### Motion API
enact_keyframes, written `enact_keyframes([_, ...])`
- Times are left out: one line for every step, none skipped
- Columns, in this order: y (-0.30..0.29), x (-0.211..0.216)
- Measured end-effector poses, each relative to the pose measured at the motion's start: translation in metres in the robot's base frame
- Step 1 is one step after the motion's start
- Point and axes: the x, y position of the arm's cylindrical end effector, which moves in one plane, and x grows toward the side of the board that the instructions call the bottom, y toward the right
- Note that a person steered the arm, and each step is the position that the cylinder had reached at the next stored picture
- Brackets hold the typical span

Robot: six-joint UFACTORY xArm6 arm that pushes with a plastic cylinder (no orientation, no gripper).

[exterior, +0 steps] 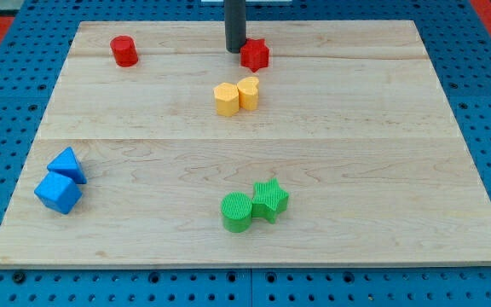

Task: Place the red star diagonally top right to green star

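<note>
Between the red star (255, 55) in the upper middle of the frame and the green star (270, 199) in the lower middle sit two yellow blocks: a yellow hexagonal block (226, 99) and, touching its right side, a yellow heart-like block (249, 91), just below and slightly left of the red star. A green cylinder (237, 211) touches the green star's left side. A red cylinder (124, 51) stands alone in the upper left, well apart from the star. In the lower left a blue wedge (66, 164) touches a blue cube (58, 193) below it. All rest on the wooden bench (382, 145), which lies on a blue pegboard (7, 77).

The rod's upper part is cut off by the frame's top edge. The shape of the right yellow block is a heart.

There are no jaws here, only a rod; my tip (234, 49) holds nothing and sits just left of the red star, touching or nearly touching its side
</note>
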Motion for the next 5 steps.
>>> enact_keyframes([0.07,0.048])
enact_keyframes([0.109,0.081])
enact_keyframes([0.153,0.132])
enact_keyframes([0.143,0.195])
enact_keyframes([0.131,0.183])
